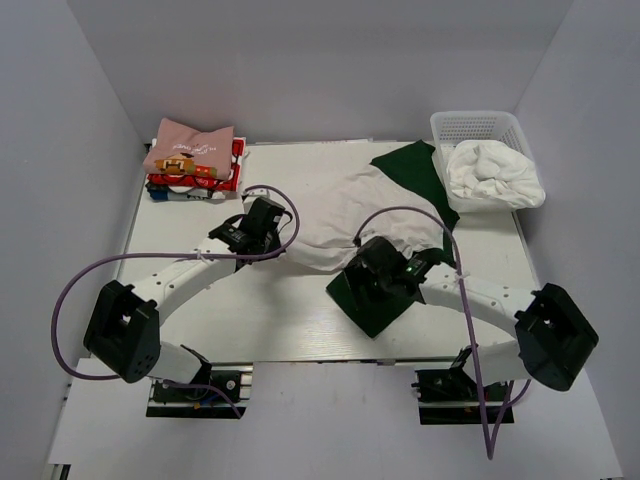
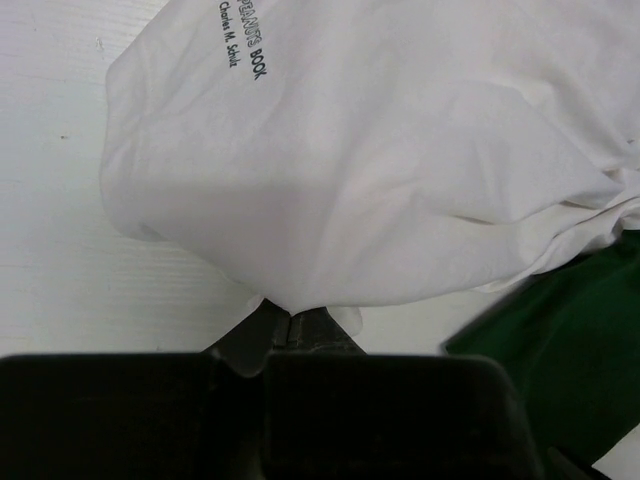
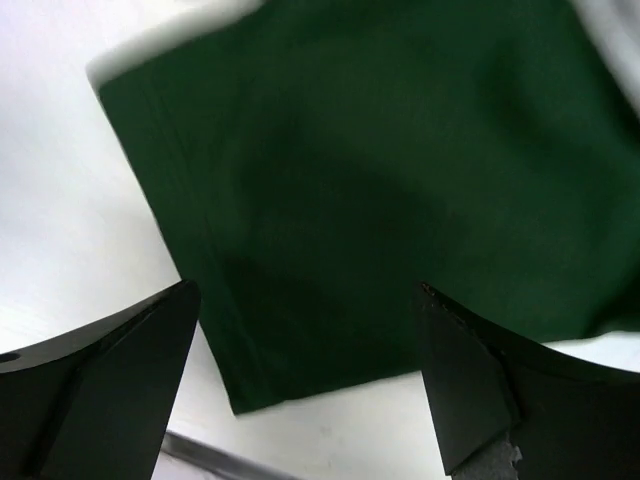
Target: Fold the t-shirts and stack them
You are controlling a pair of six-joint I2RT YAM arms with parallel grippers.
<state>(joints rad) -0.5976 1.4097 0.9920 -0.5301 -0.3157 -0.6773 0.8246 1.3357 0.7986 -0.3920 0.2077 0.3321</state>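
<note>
The off-white shirt (image 1: 345,215) with dark green sleeves lies crumpled across the middle of the table. One green sleeve (image 1: 372,300) lies near the front edge, the other (image 1: 415,170) at the back. My left gripper (image 1: 262,222) is shut on the shirt's white edge (image 2: 300,300); black print (image 2: 245,45) shows on the cloth. My right gripper (image 3: 305,330) is open just above the front green sleeve (image 3: 380,170), its fingers on either side of the sleeve's end. A stack of folded shirts, pink (image 1: 190,148) on top of red and white, sits at the back left.
A white plastic basket (image 1: 480,128) holding bunched white cloth (image 1: 495,175) stands at the back right. The table's front edge (image 1: 330,362) lies just beyond the front green sleeve. Purple cables loop over both arms.
</note>
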